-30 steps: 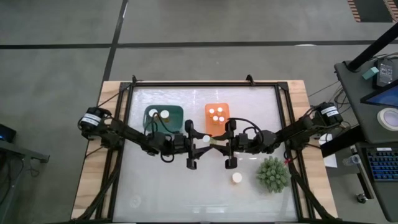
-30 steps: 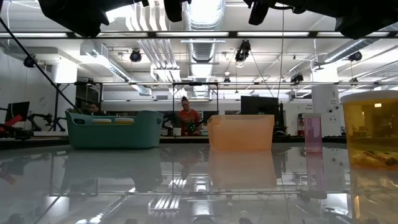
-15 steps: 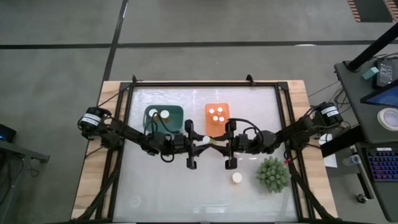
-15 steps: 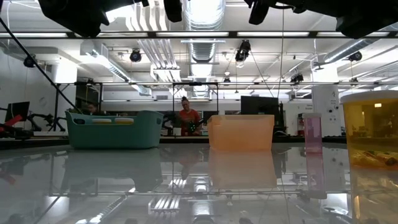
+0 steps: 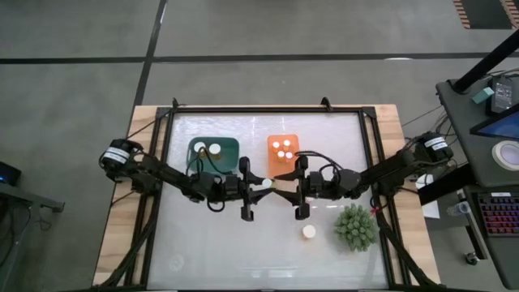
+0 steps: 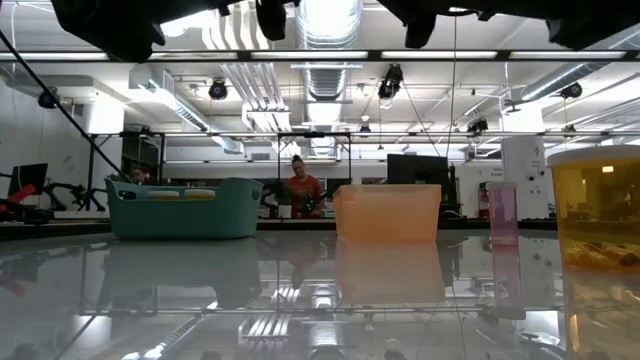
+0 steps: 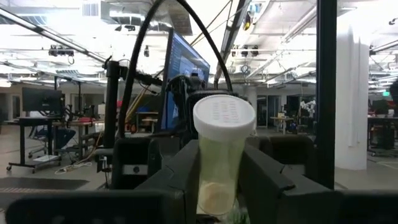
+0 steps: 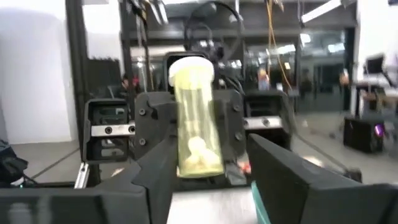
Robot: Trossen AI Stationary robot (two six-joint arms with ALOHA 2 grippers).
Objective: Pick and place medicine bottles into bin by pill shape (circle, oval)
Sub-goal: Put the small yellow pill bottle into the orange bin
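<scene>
One medicine bottle [image 7: 219, 155], pale amber with a white cap [image 5: 266, 182], is high above the table's middle. My left gripper [image 5: 258, 186] is shut on it. My right gripper [image 5: 285, 187] faces it from the table's right side, open, its fingers [image 8: 292, 180] wide apart and short of the bottle. A teal bin [image 5: 213, 152] holds two bottles. An orange bin [image 5: 283, 152] holds four. Another bottle [image 5: 309, 232] stands loose on the table, nearer the front edge. My left gripper pinches the bottle's lower body [image 7: 211, 186] between its two fingers [image 7: 267, 183]. The fingers come level from the table's left. The bottle stands upright with its cap up, lifted clear of the table; pale pills lie at its bottom.
A spiky green plant [image 5: 355, 227] stands at the front right, close to the loose bottle. The two bins sit side by side behind the grippers, also seen in the low view as the teal bin [image 6: 183, 208] and the orange bin [image 6: 388, 213]. A person shows far off in the room.
Both grippers have stayed at about the same height, the bottle staying upright in my left gripper.
</scene>
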